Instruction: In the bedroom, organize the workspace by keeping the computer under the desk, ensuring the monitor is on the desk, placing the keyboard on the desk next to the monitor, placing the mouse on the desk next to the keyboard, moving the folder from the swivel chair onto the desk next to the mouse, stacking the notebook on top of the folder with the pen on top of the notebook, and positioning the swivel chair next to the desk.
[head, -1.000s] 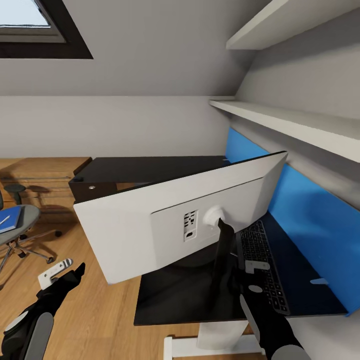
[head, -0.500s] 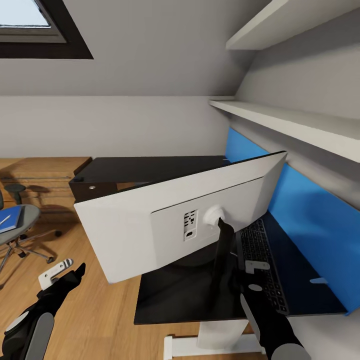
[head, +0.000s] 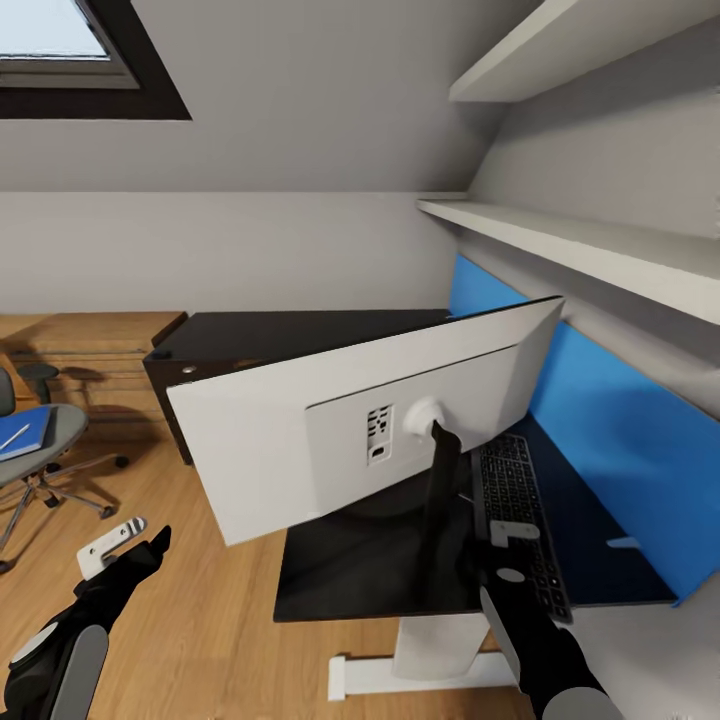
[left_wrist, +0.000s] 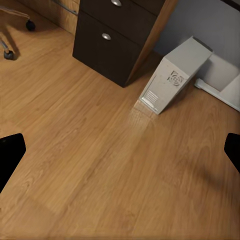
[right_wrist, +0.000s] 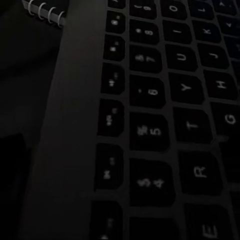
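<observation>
The monitor (head: 340, 440) stands on the black desk (head: 330, 590) with its light grey back towards me. Behind it lies the keyboard (head: 520, 500), and my right gripper (head: 512, 535) hovers right over the keys (right_wrist: 165, 120); its jaws are hidden. A notebook's spiral binding (right_wrist: 45, 12) shows beside the keyboard. My left gripper (head: 112, 543) hangs open over the wooden floor, fingertips (left_wrist: 10, 155) wide apart. The computer (left_wrist: 175, 80) stands on the floor by the desk's drawers (left_wrist: 115, 40). On the swivel chair (head: 50, 440) at the far left lie the blue folder (head: 25, 435) and the pen (head: 12, 437). The mouse is out of view.
A blue panel (head: 620, 430) backs the desk under white shelves (head: 580, 250). The desk's white foot (head: 400, 675) juts onto the floor. A light wooden dresser (head: 90, 350) stands beyond the chair. Open floor lies left of the desk.
The whole picture has shifted a little, so the camera has moved. Both arms hold the same place in the view, and nothing on the desk or chair has moved.
</observation>
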